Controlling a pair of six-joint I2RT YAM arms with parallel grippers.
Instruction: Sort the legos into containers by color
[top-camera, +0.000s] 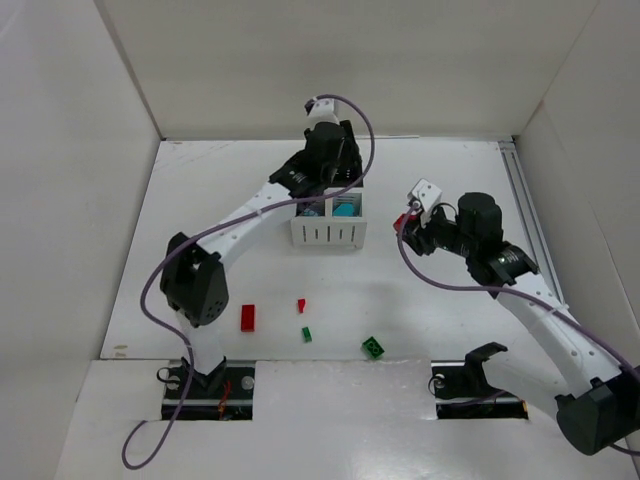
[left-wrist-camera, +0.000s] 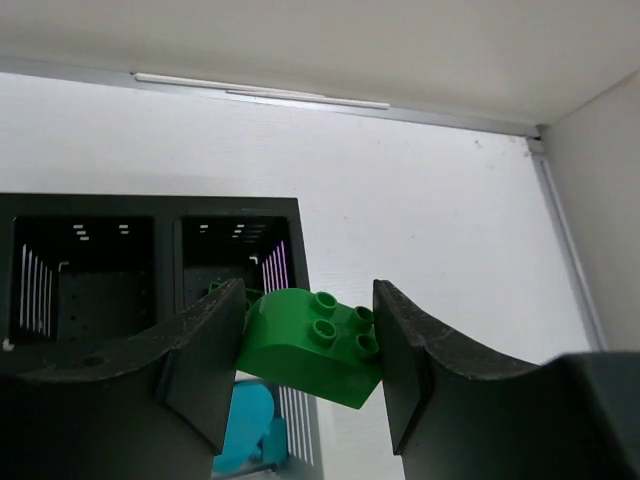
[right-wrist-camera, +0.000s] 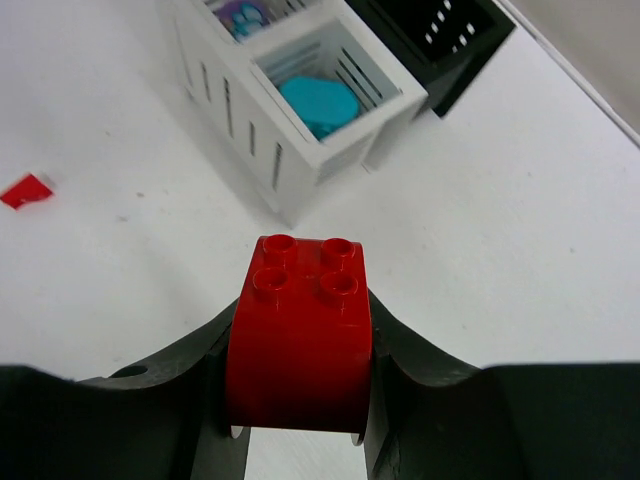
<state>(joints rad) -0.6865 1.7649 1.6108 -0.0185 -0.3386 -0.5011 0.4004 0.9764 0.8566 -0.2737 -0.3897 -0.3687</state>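
My left gripper (left-wrist-camera: 310, 352) is shut on a green lego (left-wrist-camera: 312, 345) with a rounded back, held tilted above the containers (left-wrist-camera: 150, 205), near the edge of a black compartment. From overhead that gripper (top-camera: 344, 149) hangs over the back of the bin block (top-camera: 328, 236). My right gripper (right-wrist-camera: 300, 372) is shut on a red lego (right-wrist-camera: 300, 330), studs facing away, and hovers (top-camera: 403, 222) to the right of the containers (right-wrist-camera: 250, 130). One white compartment holds a cyan piece (right-wrist-camera: 318, 100), the other a purple piece (right-wrist-camera: 245, 15).
Loose legos lie in front of the arms' bases: a red block (top-camera: 248, 317), a small red piece (top-camera: 301, 305), a small green piece (top-camera: 307, 334) and a green block (top-camera: 374, 347). White walls enclose the table on the left, back and right.
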